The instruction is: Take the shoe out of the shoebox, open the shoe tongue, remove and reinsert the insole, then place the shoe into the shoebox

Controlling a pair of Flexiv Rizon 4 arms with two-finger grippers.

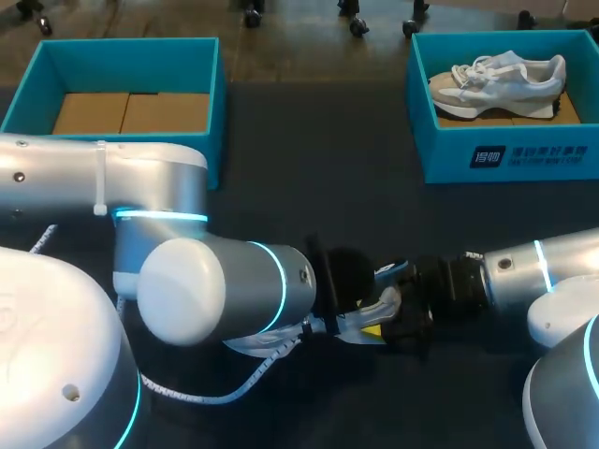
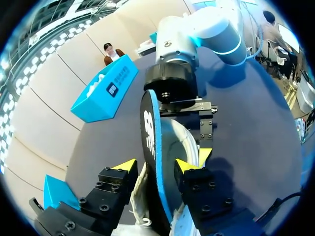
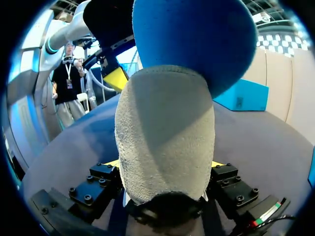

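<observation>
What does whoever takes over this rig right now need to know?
Grippers: the right gripper is shut on the shoe at mid-table, between both arms. The left gripper is over the shoe's opening. It does not grip yet.
Things: the blue insole sticks up out of the shoe at the left gripper. The left shoebox holds no shoe. The right shoebox holds a second shoe.
Done: shoe out of the box, insole at least partly out.
Left: finish the insole step (removal or reinsertion, cannot tell which), then put the shoe into a shoebox.
</observation>
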